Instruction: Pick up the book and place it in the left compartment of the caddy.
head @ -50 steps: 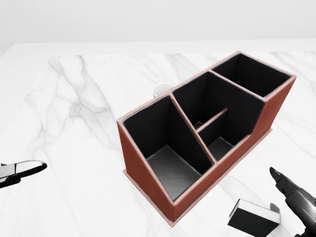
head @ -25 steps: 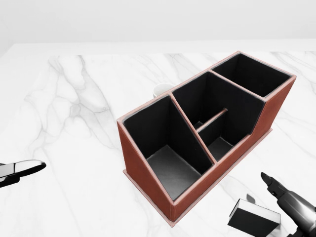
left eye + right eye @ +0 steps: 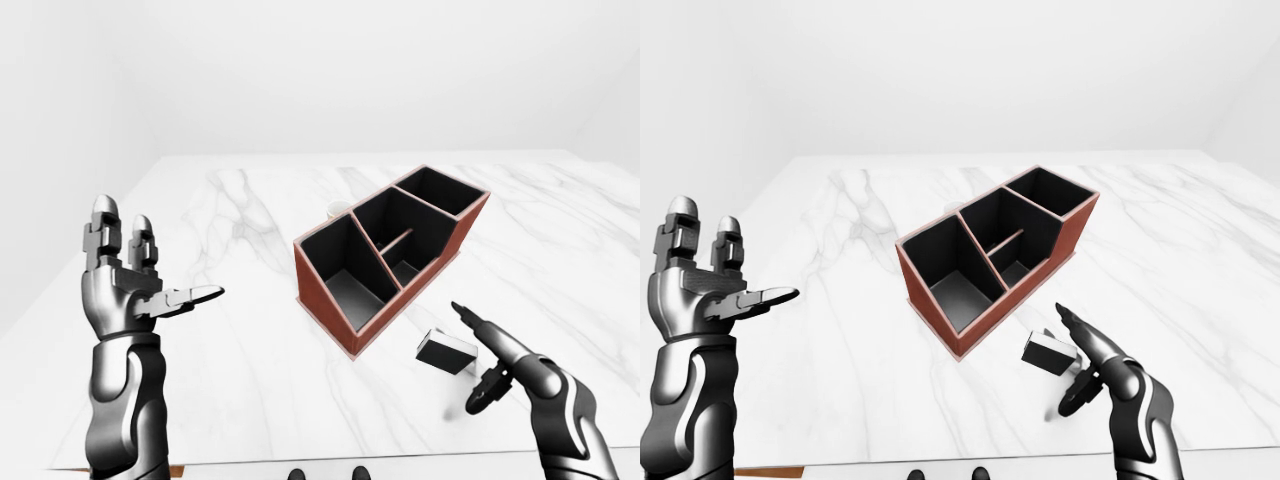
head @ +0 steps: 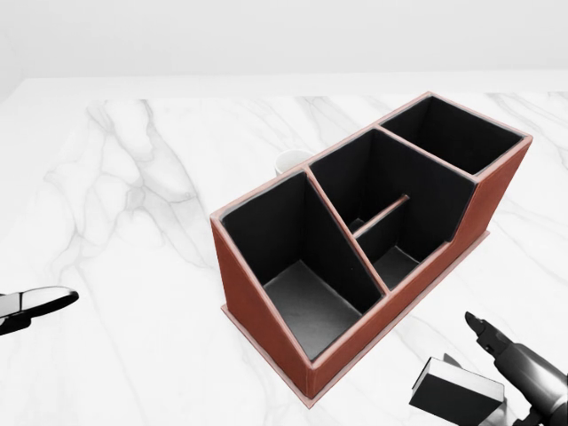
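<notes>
The book [image 4: 454, 390] is a small black block with white page edges. It lies on the marble at the bottom right of the head view, just off the caddy's near corner. The red-brown caddy [image 4: 253, 297] has black compartments and stands at an angle, its left compartment [image 4: 297, 293] empty. My right hand [image 3: 468, 358] is open, with its long finger stretched over the book's right side and its thumb lower down, not closed on anything. Far to the left my left hand [image 3: 160, 250] is raised and open, holding nothing.
The rim of a small white cup [image 4: 288, 161] peeks out above the caddy's far wall. The white marble table [image 3: 250, 370] ends at an edge near the bottom of the eye views, with wide bare surface left of the caddy.
In the head view my right hand's fingertip has slid left and a little down, closer to the book. The left hand has drifted slightly left. Caddy and book have not moved.
</notes>
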Controlling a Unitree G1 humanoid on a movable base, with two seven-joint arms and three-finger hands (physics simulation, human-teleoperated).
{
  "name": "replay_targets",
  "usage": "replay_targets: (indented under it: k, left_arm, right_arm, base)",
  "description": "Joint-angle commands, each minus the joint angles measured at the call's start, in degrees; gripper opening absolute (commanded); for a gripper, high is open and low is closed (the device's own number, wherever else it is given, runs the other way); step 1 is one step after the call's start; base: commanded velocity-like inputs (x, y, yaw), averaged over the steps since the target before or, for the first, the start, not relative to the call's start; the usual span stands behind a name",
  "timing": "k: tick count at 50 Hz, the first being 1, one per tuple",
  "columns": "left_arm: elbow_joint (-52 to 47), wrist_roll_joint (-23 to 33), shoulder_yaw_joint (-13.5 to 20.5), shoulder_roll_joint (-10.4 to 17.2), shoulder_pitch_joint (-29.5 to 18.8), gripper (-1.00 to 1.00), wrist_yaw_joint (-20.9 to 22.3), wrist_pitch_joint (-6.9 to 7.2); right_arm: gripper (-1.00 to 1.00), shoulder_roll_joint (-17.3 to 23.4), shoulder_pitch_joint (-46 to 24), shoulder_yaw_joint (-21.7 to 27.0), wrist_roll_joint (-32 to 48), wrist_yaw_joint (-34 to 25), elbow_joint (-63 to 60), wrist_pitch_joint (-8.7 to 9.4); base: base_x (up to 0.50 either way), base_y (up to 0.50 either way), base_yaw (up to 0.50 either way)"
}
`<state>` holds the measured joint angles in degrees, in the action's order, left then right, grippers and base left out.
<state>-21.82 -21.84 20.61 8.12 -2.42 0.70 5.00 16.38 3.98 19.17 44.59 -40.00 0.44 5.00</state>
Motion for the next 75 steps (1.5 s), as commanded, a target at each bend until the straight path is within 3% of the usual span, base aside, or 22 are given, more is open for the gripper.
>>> replay_targets:
  k: [1, 41, 43, 44, 46, 65, 75]
  left_arm:
    - [-0.36, 0.01, -0.03, -0.03, 0.03, 1.0, -0.13, 0.0]
    - [0.89, 0.16, 0.04, 0.25, -0.33, 1.0, -0.19, 0.0]
    - [0.8, 0.01, 0.24, 0.34, -0.37, 1.0, -0.29, 0.0]
    - [0.73, -0.04, 0.27, 0.36, -0.37, 1.0, -0.32, 0.0]
    - [0.71, -0.04, 0.32, 0.33, -0.3, 1.0, -0.33, 0.0]
    - [0.39, -0.81, 1.04, 0.73, -0.54, 1.0, -0.57, 0.0]
    - [0.22, -0.83, 0.86, 0.65, -0.45, 1.0, -0.59, 0.0]
  right_arm:
    - [1.0, 0.25, -0.94, -0.61, -0.29, 0.0, 1.47, 0.0]
    - [1.0, 1.3, -4.63, -4.92, -2.91, 0.0, 10.35, 0.0]
    - [0.58, 1.0, -4.21, -5.11, -3.0, 0.0, 9.93, 0.0]
    - [0.18, 0.98, -4.15, -5.17, -3.03, 0.0, 9.91, 0.0]
    - [-1.0, 0.96, -4.0, -5.24, -3.01, 0.0, 9.61, 0.0]
    - [-1.0, 0.23, -3.04, -5.14, -0.35, 0.0, 3.21, 0.0]
    - [-1.0, -0.4, -1.99, -4.03, 4.75, 0.0, -9.37, 0.0]
  base:
    - [0.0, 0.0, 0.0]
    - [0.0, 0.0, 0.0]
    - [0.0, 0.0, 0.0]
    - [0.0, 0.0, 0.0]
    - [0.0, 0.0, 0.0]
    - [0.0, 0.0, 0.0]
    - [0.0, 0.0, 0.0]
